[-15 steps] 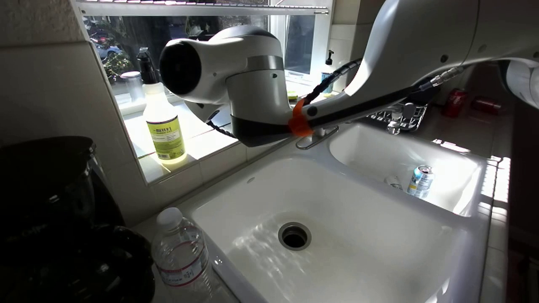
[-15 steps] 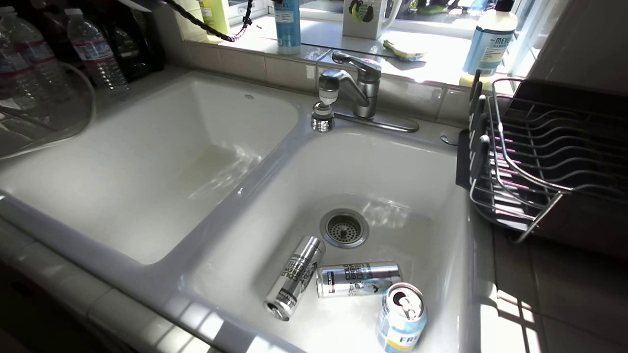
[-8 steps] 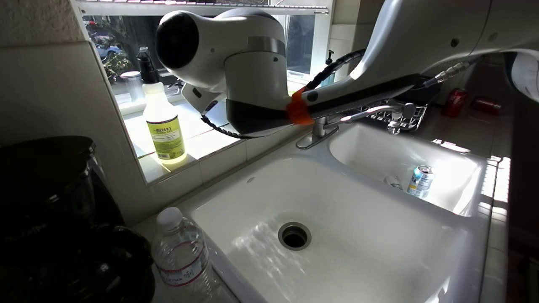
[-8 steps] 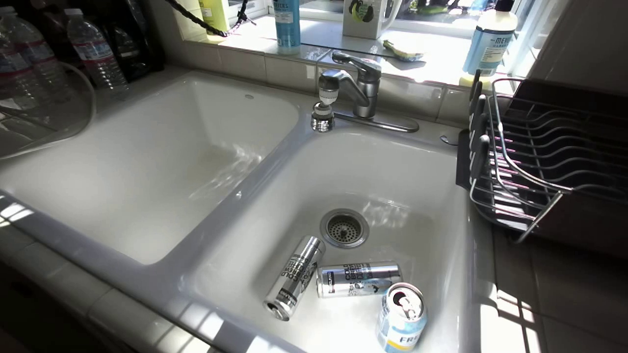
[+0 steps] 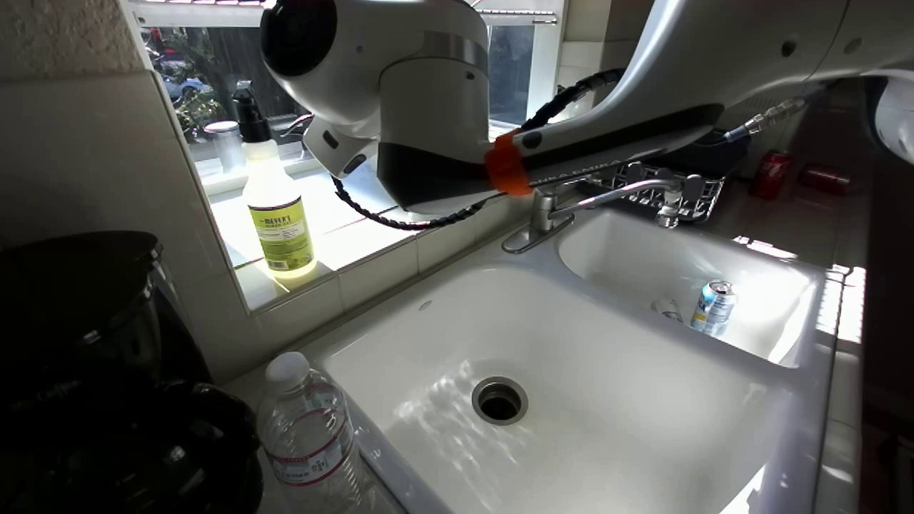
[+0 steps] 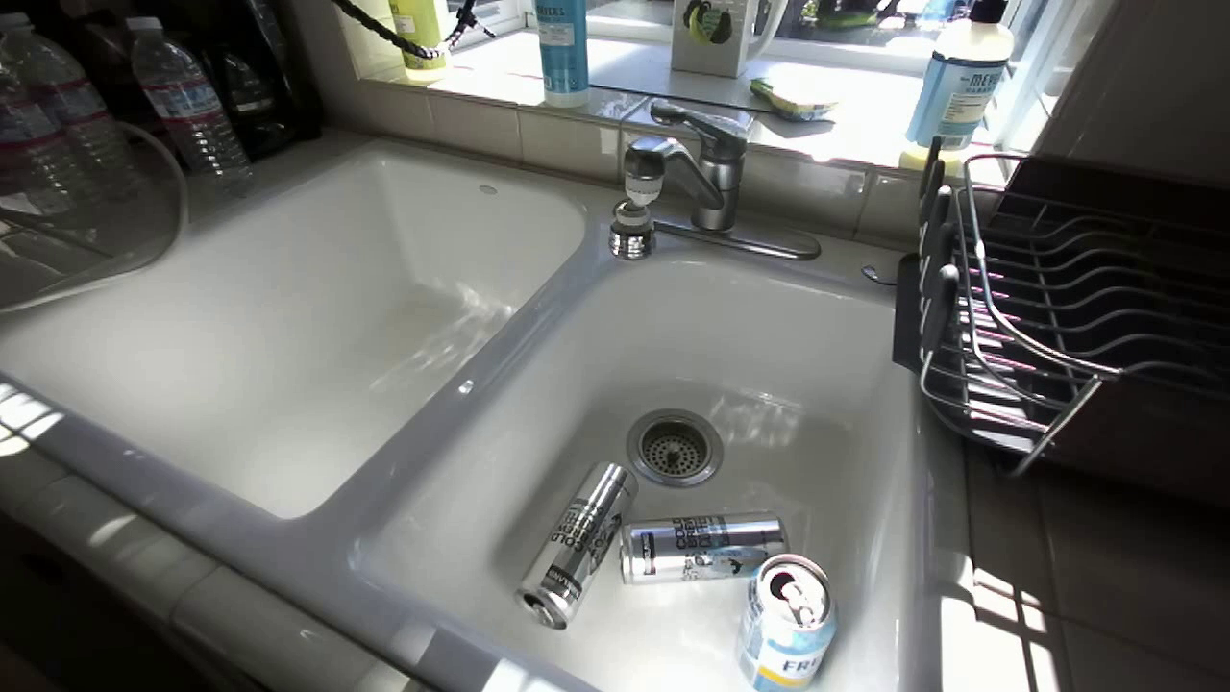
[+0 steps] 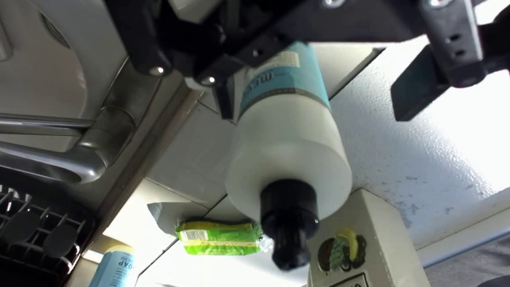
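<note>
My gripper (image 7: 316, 113) stands open in the wrist view, its fingers wide apart around a pale bottle (image 7: 289, 131) with a blue label and black cap (image 7: 289, 207). The bottle lies close to one finger (image 7: 225, 97); whether they touch I cannot tell. A broad gap separates it from the other finger (image 7: 418, 85). In an exterior view the same blue bottle (image 6: 563, 48) stands upright on the window sill (image 6: 634, 77), its top cut off by the frame. The arm (image 5: 432, 121) hides the gripper in an exterior view.
Near the bottle are a white box (image 6: 716, 34), a green-wrapped packet (image 7: 219, 238) and the faucet (image 6: 716, 163). A yellow-green spray bottle (image 5: 285, 228) stands farther along the sill. Three cans, one a blue can (image 6: 788, 625), sit in a sink basin beside a dish rack (image 6: 1057, 317).
The arm has risen in an exterior view, uncovering the faucet spout and more of the sill. Its hanging cable has shifted too. The blue bottle on the sill shows no clear movement.
</note>
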Controlling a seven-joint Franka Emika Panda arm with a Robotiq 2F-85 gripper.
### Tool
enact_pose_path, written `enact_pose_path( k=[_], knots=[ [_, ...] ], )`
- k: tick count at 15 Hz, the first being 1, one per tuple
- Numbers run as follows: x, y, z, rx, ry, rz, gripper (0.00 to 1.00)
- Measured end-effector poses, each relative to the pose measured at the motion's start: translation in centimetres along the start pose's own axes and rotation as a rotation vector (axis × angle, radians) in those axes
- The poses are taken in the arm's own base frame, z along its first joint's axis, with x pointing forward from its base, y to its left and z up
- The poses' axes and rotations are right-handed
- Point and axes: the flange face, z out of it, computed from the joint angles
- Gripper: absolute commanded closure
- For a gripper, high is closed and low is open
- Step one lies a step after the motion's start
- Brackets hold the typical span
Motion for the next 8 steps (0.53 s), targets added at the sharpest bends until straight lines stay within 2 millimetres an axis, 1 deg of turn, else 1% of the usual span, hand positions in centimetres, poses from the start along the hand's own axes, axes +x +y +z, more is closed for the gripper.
enact_pose_path(
  k=[8],
  knots=[
    [-1.5, -1.0, -2.0, 0.013, 0.134, 0.053, 0.0]
  ],
)
